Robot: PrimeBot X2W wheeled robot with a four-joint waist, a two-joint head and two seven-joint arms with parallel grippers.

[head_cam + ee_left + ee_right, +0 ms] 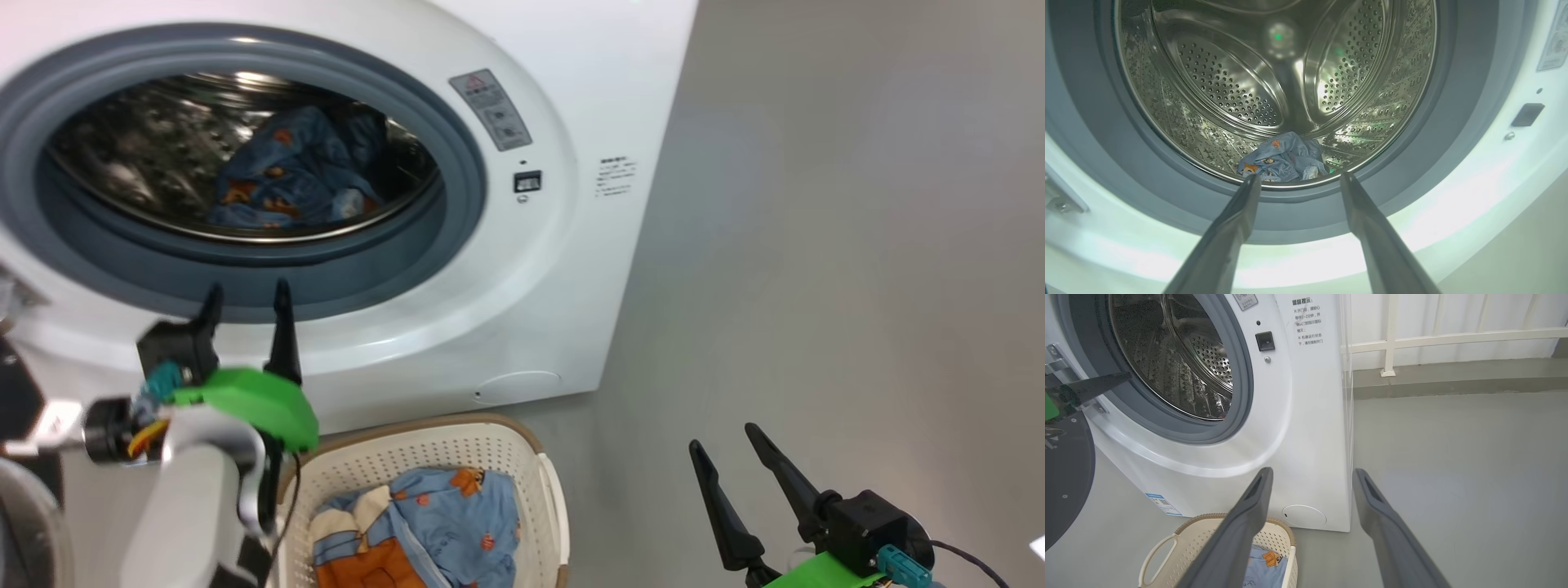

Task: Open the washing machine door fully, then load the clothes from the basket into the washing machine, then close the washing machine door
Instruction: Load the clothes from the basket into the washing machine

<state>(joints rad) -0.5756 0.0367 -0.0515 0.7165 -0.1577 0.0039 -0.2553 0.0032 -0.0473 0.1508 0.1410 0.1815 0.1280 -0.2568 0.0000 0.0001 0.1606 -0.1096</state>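
The left claw (247, 287) hangs spread wide and empty at the lower lip of the washer (571, 245). Its fingers point into the drum (1229, 81), where one blue piece (286, 175) lies. The rest of the clothes (424, 523) sit in the basket (457, 449) on the floor (816, 286), below that claw and back toward the robot. The right claw (722, 437), just as wide and empty, hovers over bare floor well right of the basket. The left looks nearer to me, but it would have to tip down and draw back. The door (1065, 473) stands swung open to the left.
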